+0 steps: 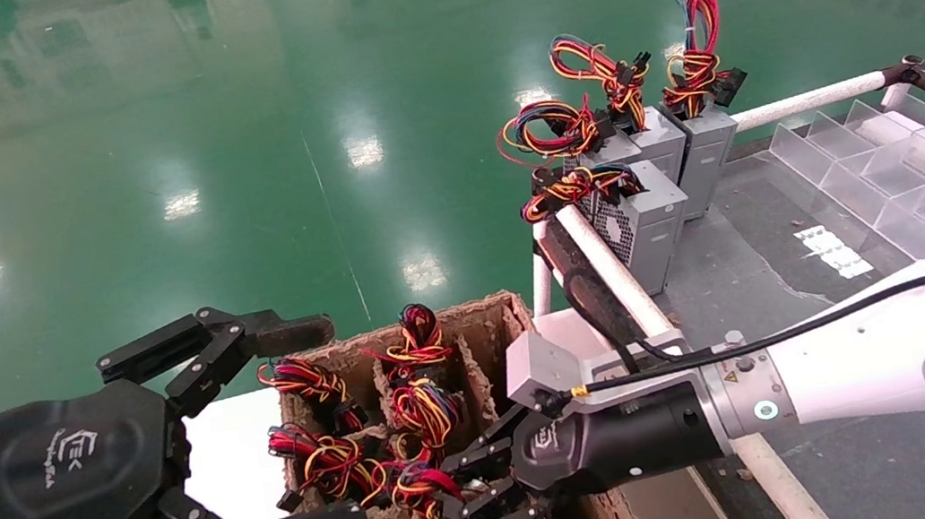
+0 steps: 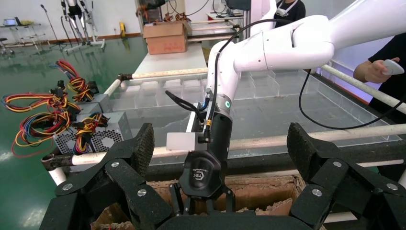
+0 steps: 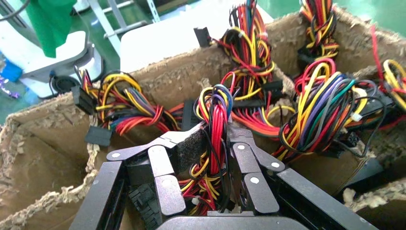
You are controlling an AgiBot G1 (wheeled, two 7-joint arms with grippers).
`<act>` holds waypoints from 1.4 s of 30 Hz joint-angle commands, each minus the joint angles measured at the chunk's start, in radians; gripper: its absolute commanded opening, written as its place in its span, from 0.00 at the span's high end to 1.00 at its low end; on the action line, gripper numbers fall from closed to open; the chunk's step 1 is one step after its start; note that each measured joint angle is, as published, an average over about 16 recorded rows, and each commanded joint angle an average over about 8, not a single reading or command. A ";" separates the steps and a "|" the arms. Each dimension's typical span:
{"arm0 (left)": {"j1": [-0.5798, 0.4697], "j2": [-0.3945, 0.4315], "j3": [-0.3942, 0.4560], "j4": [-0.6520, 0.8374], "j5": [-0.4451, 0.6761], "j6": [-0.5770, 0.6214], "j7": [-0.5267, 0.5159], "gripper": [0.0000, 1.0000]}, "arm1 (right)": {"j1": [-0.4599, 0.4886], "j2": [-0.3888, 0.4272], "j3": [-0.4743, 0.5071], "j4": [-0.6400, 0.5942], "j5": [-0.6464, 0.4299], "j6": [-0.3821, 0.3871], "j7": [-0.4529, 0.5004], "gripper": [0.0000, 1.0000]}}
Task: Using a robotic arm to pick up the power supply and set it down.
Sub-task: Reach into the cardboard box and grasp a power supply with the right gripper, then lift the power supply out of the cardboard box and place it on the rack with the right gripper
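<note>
Your right gripper [image 1: 469, 498] at lower centre, claw clamped on a power supply's wire bundle [image 3: 213, 139] inside the cardboard box [image 1: 484, 315], your left gripper [image 1: 269, 431] lower left, spread wide, holding nothing.

My right gripper [image 1: 469, 498] sits wedged among wire bundles [image 3: 316, 112] between the cardboard box's dividers [image 1: 469, 358], with little room either side. Left gripper [image 1: 269, 431] hangs spread wide beside the box over open white tabletop [image 1: 230, 473].
</note>
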 commanded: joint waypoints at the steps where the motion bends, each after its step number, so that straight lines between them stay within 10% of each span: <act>1: 0.000 0.000 0.000 0.000 0.000 0.000 0.000 0.00 | -0.005 0.004 0.006 0.005 0.010 0.003 -0.002 1.00; 23: 0.000 0.000 0.000 0.000 0.000 0.000 0.000 0.00 | -0.099 0.210 0.202 0.358 0.351 -0.005 0.155 1.00; 42: 0.000 0.000 0.000 0.000 0.000 0.000 0.000 0.00 | -0.141 0.526 0.368 0.543 0.431 0.161 0.221 1.00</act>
